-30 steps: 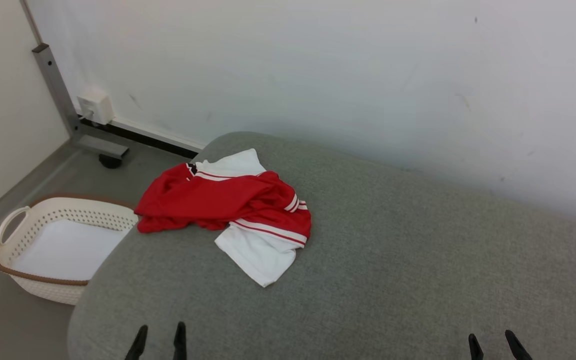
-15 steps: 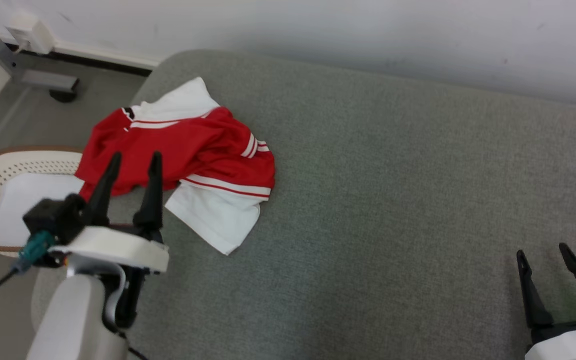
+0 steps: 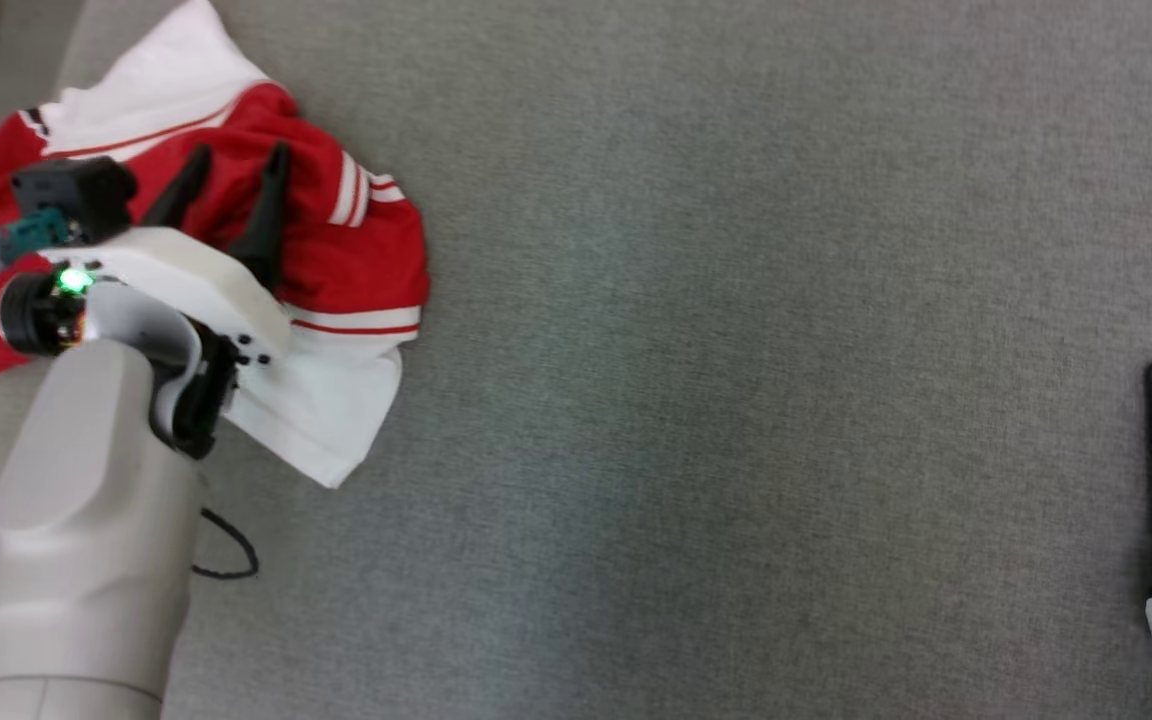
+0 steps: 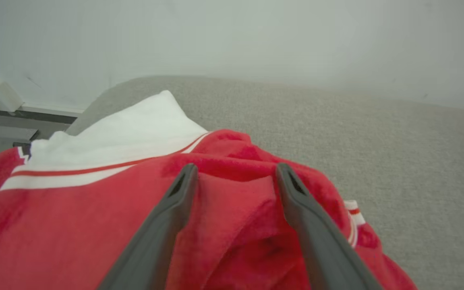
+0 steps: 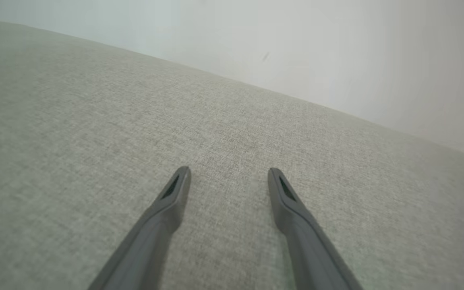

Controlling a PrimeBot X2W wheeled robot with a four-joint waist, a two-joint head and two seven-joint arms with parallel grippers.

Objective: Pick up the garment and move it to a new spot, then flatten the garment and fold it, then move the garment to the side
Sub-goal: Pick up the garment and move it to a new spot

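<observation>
Your left gripper (image 3: 240,150) hangs over the crumpled red-and-white jersey (image 3: 366,250), its two fingers spread wide with nothing clamped between them. In the left wrist view the tips frame a raised red fold, though you cannot tell whether they touch the cloth. The jersey lies bunched at the left end of the grey upholstered cushion (image 3: 736,350), a white panel trailing toward you. Your right gripper (image 5: 228,169) sits well apart on the right, jaws wide and holding nothing, over bare grey fabric.
</observation>
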